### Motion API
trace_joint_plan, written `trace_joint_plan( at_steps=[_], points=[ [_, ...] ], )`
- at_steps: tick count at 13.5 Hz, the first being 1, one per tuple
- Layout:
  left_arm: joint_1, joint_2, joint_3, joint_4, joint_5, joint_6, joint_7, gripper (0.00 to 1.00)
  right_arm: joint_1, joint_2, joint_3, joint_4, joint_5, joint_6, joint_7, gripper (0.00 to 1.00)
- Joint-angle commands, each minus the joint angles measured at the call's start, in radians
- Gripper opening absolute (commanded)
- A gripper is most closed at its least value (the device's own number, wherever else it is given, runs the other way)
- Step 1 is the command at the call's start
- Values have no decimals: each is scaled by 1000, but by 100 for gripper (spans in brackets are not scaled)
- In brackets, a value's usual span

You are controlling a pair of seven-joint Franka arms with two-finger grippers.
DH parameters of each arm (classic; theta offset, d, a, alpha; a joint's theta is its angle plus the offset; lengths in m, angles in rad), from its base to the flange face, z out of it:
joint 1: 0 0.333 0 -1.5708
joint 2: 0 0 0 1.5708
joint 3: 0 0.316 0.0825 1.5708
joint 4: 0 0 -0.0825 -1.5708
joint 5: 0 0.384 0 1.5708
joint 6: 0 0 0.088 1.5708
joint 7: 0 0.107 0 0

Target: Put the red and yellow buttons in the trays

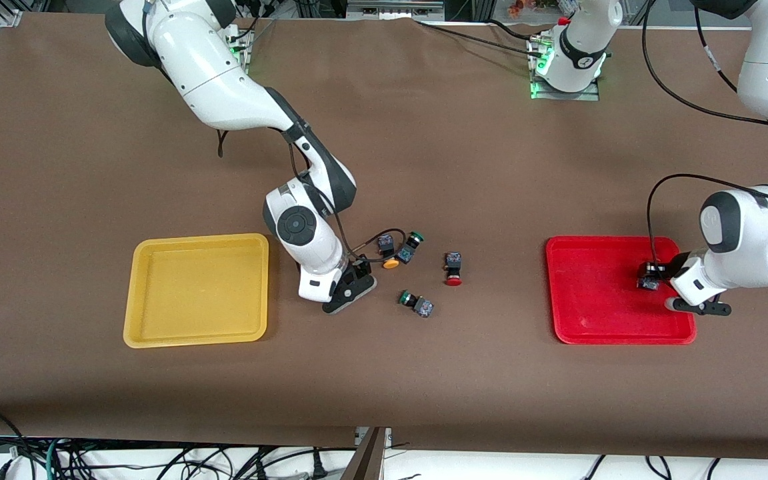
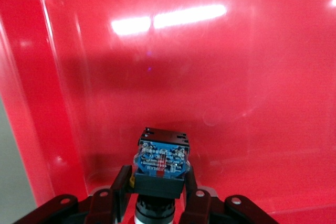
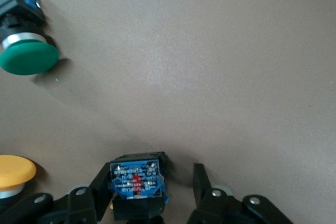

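Observation:
My left gripper (image 1: 651, 277) is low over the red tray (image 1: 597, 293), shut on a dark-bodied button (image 2: 160, 163) with a blue label; its cap is mostly hidden. My right gripper (image 1: 357, 277) is down at the table between the yellow tray (image 1: 197, 287) and the loose buttons. It is open around another dark button (image 3: 137, 184), which rests against one finger, with a gap to the other finger (image 3: 199, 179). A yellow-capped button (image 1: 389, 257) lies just beside it, its cap also in the right wrist view (image 3: 13, 174). A red-capped button (image 1: 453, 269) lies toward the red tray.
Two green-capped buttons lie on the brown table: one (image 1: 411, 247) touches the yellow-capped button, the other (image 1: 417, 303) lies nearer the camera. One green cap shows in the right wrist view (image 3: 26, 59). The yellow tray holds nothing.

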Motion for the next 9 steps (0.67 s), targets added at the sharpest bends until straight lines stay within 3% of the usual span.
trace_joint_plan(
  at_steps=[1,2,3,4,7,9],
  points=[
    [20,-45,-11,-57,-17,24,17,55,-8,-11,2,-9,13,-11,-2,35],
    [21,-41,-13,-51,-17,24,16,87,-26,-15,2,-9,13,-16,-7,24],
    [20,-44,-13,-45,-17,20,14,94,-49,-37,5,-9,13,-39,-7,12],
    [15,-51,-23,-30,-17,14,5,100,-68,-61,5,-8,22,-77,-5,8],
    [7,-59,-131,70,-17,-57,-73,100,-177,-130,4,-2,56,-253,-69,9],
    [1,-59,-210,89,-17,-62,-169,100,-236,-156,-3,-3,56,-324,-213,12]
  ],
)
